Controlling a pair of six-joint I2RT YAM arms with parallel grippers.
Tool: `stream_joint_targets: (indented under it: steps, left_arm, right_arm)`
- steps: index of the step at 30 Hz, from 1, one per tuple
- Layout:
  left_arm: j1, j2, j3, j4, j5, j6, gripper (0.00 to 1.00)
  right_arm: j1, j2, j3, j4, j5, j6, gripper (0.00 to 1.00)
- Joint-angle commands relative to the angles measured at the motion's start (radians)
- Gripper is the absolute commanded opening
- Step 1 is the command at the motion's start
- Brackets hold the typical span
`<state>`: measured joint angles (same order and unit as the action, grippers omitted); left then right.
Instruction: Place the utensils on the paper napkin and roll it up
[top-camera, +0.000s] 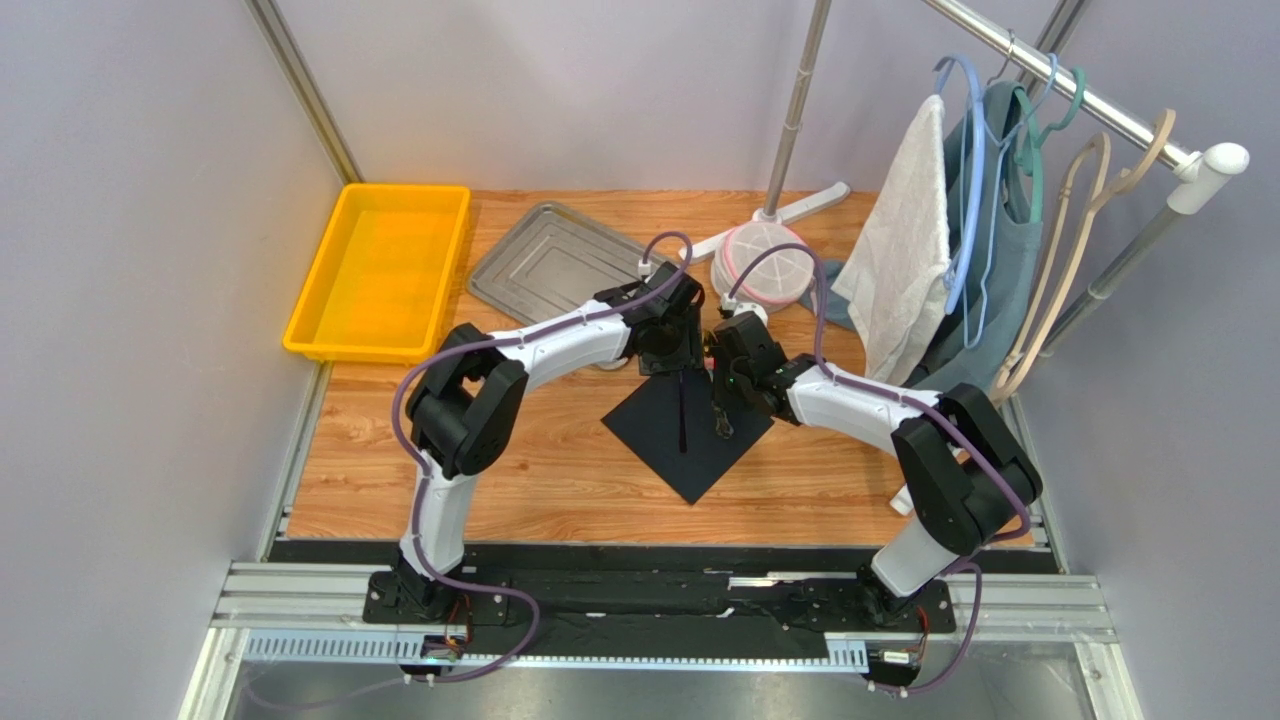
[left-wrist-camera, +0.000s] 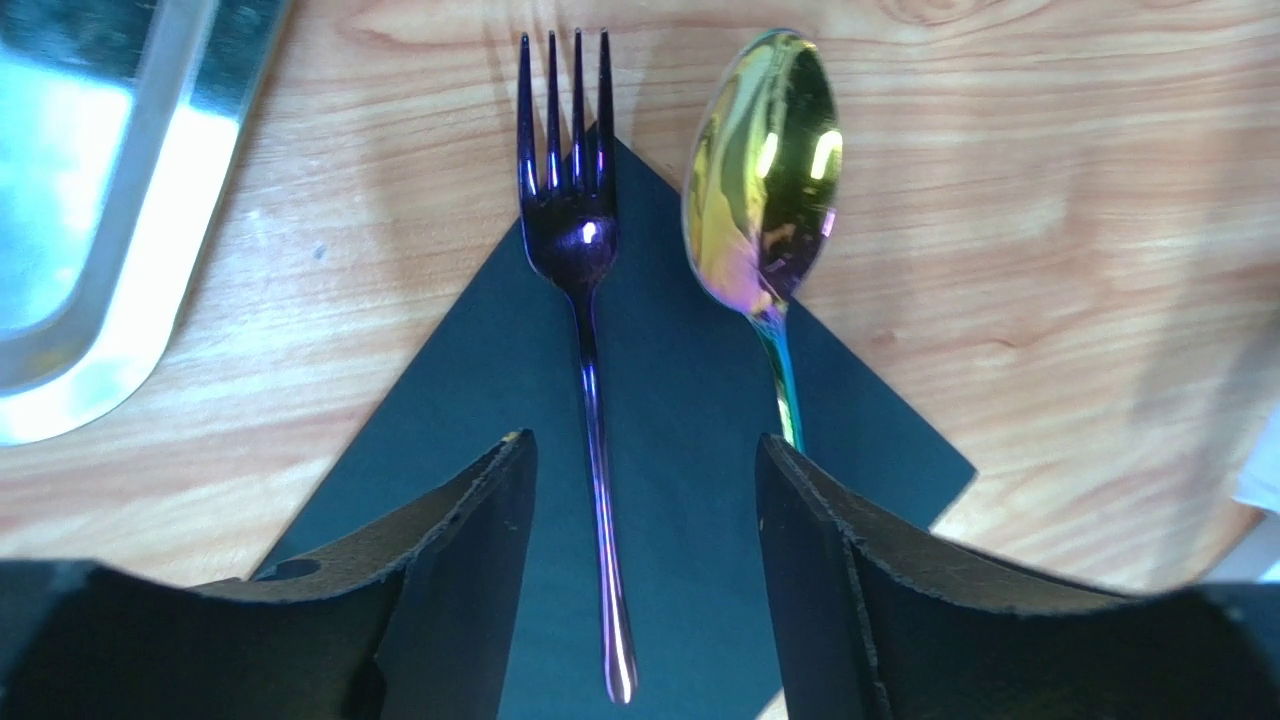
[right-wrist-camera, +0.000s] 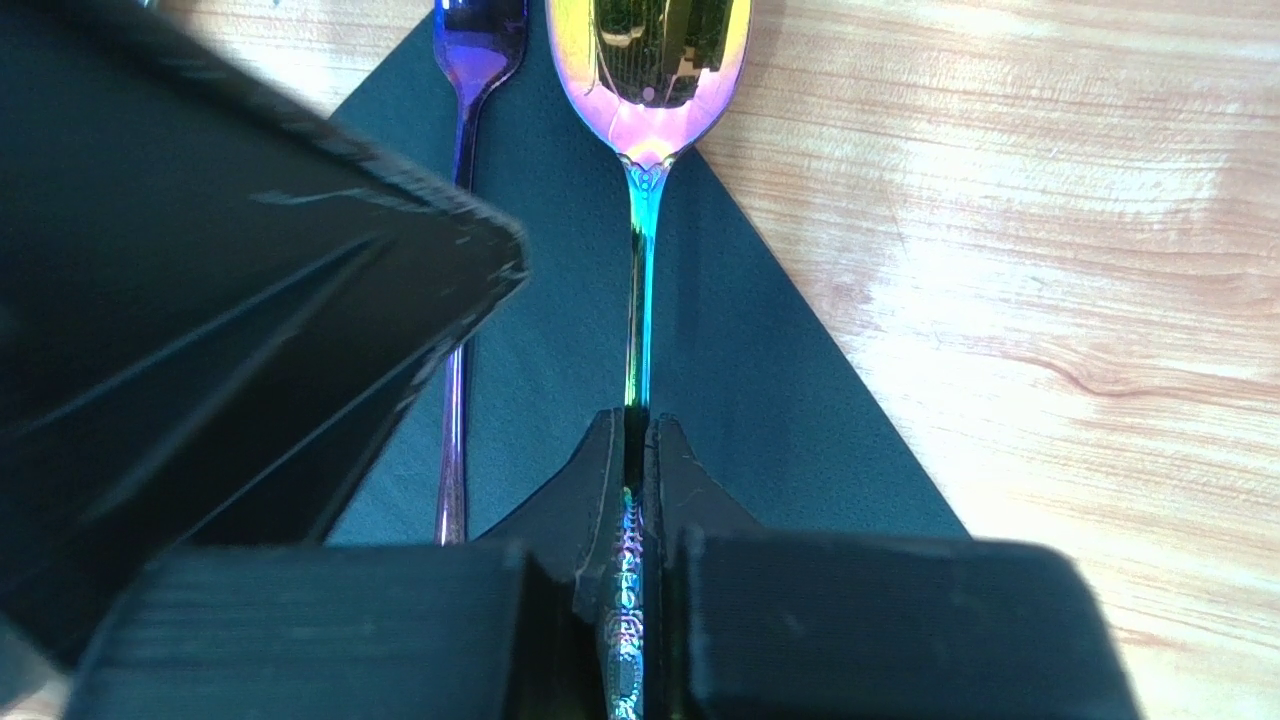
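Napkin: the black napkin (top-camera: 688, 435) lies flat on the wooden table (top-camera: 556, 480), turned like a diamond, one corner pointing away from the arm bases; it is not rolled
Fork: the purple fork (left-wrist-camera: 586, 345) lies on the napkin along its middle, the tines reaching over the far corner onto the wood
Spoon: the spoon (left-wrist-camera: 762, 165) is just beside the fork on its right, parallel to it; the gold bowl is past the napkin edge above the wood, the greenish handle runs over the napkin; I cannot tell if the bowl touches the table
Left gripper: the left gripper (left-wrist-camera: 643, 450) hangs low over the far part of the fork handle, fingers apart, one on each side of the handle and not touching it
Right gripper: the right gripper (right-wrist-camera: 639, 428) has its fingers pressed together on the spoon handle, near the middle
Arms: both reach to the centre and the two grippers are close to each other over the napkin
Around: a grey tray (top-camera: 544, 263) and a yellow bin (top-camera: 379, 270) stand at the far left, apart from the napkin
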<state>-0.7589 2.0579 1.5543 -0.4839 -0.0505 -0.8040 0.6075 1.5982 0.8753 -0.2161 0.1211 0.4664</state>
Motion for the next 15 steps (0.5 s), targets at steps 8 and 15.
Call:
stream_joint_targets:
  steps: [8, 15]
  left_arm:
    - [0.073, -0.189, -0.091, -0.029, 0.029, 0.081, 0.71]
    - [0.122, -0.239, -0.155, 0.004, 0.067, 0.141, 0.93]
  right_arm:
    - [0.015, 0.014, 0.048, 0.093, -0.017, 0.017, 0.00]
    - [0.040, 0.054, 0.070, 0.113, -0.018, 0.028, 0.00]
